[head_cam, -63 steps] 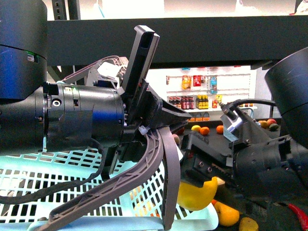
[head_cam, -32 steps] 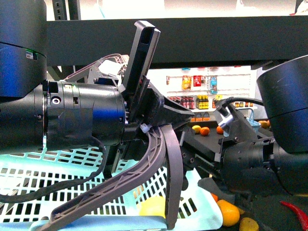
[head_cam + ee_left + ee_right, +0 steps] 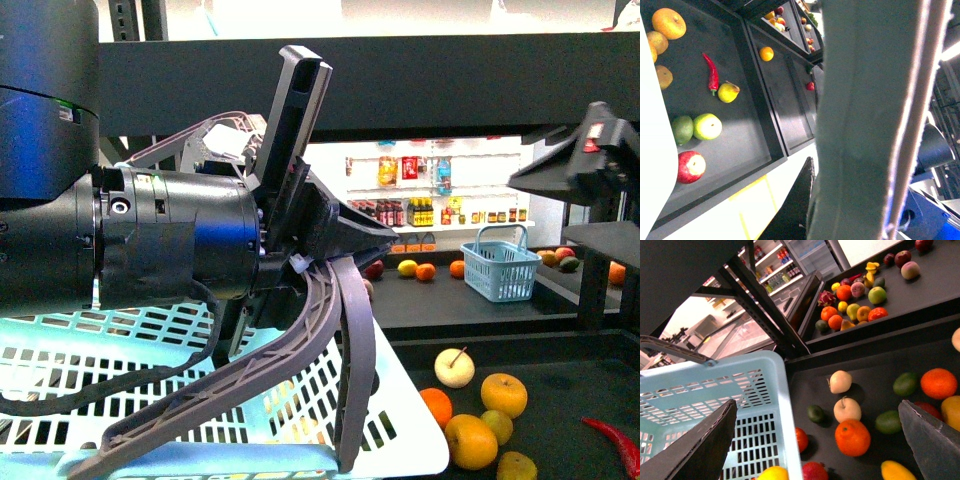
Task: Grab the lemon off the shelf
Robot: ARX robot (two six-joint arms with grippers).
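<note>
**A:** Lemon [image 3: 772, 474]: where is it?

**B:** Inside the big basket [image 3: 740, 390], low against the slotted wall. The right wrist view shows only its yellow top.

**A:** And the pincers?

**B:** The right pincer [image 3: 817, 405] is spread wide. Nothing sits between its two dark fingers [image 3: 700, 450], and it looks over the basket rim and the fruit beside it. The left pincer [image 3: 340, 235] is mid-frame in the front view, at the end of the black arm [image 3: 150, 240] that fills the left side. The basket's grey handle [image 3: 250, 375] runs from just under it down to the lower left. That pincer is pinching the handle. A pale blurred band close to the lens blocks much of the left wrist view.

**A:** What is past the basket?

**B:** At the lower right, the dark deck of the shelf [image 3: 560, 400] holds loose fruit. There is a cream apple [image 3: 454, 368] with a stalk and some orange-yellow round fruits [image 3: 503, 394]. An orange [image 3: 436, 406] lies just beside the basket's corner, and a red chilli [image 3: 615, 440] is at the right edge.

**A:** Farther back?

**B:** At mid-right a small blue basket [image 3: 502, 265] stands on a further deck. Behind it are white wall shelves [image 3: 430, 225] of bottles [image 3: 410, 167].
</note>
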